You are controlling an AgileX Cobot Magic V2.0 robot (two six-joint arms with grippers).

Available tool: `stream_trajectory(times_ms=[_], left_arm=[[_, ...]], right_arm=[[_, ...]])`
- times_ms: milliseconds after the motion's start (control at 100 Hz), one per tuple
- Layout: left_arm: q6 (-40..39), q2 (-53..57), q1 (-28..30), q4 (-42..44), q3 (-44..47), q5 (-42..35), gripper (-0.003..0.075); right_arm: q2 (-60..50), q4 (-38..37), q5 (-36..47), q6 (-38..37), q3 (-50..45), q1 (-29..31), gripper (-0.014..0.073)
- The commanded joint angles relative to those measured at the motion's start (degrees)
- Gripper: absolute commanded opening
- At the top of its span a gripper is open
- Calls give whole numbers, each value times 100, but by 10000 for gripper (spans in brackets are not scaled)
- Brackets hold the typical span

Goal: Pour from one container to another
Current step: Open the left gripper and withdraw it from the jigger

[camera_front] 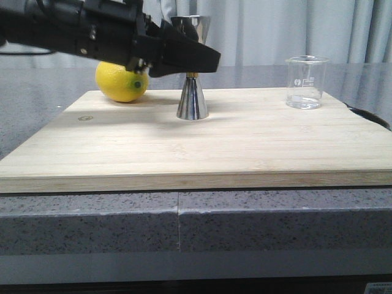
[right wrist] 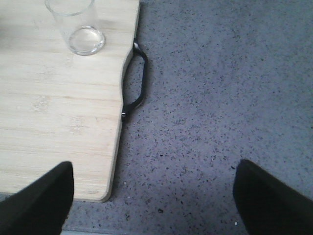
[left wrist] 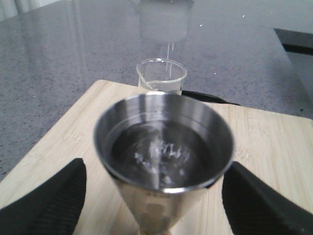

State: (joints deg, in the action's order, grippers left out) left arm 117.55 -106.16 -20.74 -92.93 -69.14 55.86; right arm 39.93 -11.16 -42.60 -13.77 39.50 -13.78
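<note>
I had the left gripper spread around the jigger (right gripper spread, idle), beaker at three o'clock; closing off-centre risked tipping it.

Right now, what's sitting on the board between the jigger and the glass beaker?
Nothing: in the front view, only bare board lies between the jigger and the beaker.

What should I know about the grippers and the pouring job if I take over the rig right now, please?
Left gripper: open, fingers either side of the shiny steel hourglass jigger, not closed on it.
Right gripper: open, empty, over the board's right edge.
Small clear glass beaker: upright on the pale wooden board, right rear, looks empty.
Jigger: upright mid-board beside the yellow lemon, seemingly holding liquid.
Done: pour apparently finished.
Left: confirm, clear the arms.
</note>
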Motion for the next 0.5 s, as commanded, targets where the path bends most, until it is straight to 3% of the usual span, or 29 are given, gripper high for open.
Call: stream_trajectory(times_ms=[0, 200, 490], left_arm=[[-497, 561, 19, 311, -174, -183, 539], [-2148, 1181, 19, 2232, -401, -534, 538], [-5985, 2021, 19, 5852, -1213, -175, 534]], right_arm=[[-25, -127, 378, 7, 216, -2, 600], [-25, -127, 378, 7, 216, -2, 600], [-25, -127, 378, 7, 216, -2, 600]])
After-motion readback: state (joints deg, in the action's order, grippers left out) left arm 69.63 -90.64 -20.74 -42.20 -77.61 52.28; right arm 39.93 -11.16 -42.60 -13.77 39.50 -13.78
